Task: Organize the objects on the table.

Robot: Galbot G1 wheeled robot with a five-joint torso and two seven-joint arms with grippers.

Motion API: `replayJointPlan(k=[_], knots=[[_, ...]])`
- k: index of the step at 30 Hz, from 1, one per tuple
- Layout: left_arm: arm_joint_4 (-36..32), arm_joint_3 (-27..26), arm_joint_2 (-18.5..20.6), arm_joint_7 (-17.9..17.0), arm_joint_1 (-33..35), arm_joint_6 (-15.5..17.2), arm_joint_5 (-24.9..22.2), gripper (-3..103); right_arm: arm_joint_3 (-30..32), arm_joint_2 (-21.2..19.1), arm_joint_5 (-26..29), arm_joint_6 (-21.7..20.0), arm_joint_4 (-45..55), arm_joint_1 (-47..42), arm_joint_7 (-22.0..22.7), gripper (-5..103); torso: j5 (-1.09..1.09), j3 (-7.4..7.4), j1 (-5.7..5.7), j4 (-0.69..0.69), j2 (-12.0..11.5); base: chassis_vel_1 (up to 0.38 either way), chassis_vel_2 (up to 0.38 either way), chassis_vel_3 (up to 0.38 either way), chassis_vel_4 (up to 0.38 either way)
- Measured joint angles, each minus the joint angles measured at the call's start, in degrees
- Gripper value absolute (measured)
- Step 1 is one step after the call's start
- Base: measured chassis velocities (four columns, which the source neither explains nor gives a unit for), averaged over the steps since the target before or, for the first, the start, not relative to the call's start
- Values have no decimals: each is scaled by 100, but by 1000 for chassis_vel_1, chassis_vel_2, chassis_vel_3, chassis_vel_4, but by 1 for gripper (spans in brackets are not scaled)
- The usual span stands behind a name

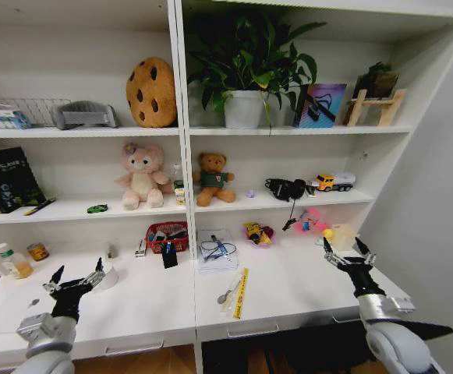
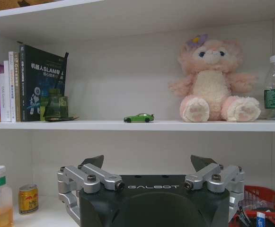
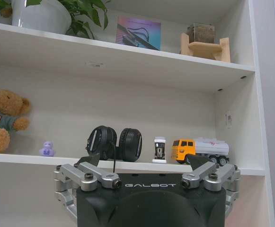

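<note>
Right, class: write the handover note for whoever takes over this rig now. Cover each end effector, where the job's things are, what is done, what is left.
Left end effector: open, holding nothing, hovering above the table's left end.
Right end effector: open, holding nothing, above the table's right end.
On the table: yellow strip, red basket, clear packet with cable, small can, bottle, pink toy.
Green toy car sits on the lower shelf, left bay.
Done: nothing visibly tidied.
Left: everything loose on the table.
</note>
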Motion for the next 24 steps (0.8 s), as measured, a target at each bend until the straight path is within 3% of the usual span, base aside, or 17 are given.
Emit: replayJointPlan(k=[24], knots=[[-1,0,0,1,0,-6,0,100,-41,5,-17,-62,-100,0,23,100,0,0,0,-1,0,0,0,0,0]])
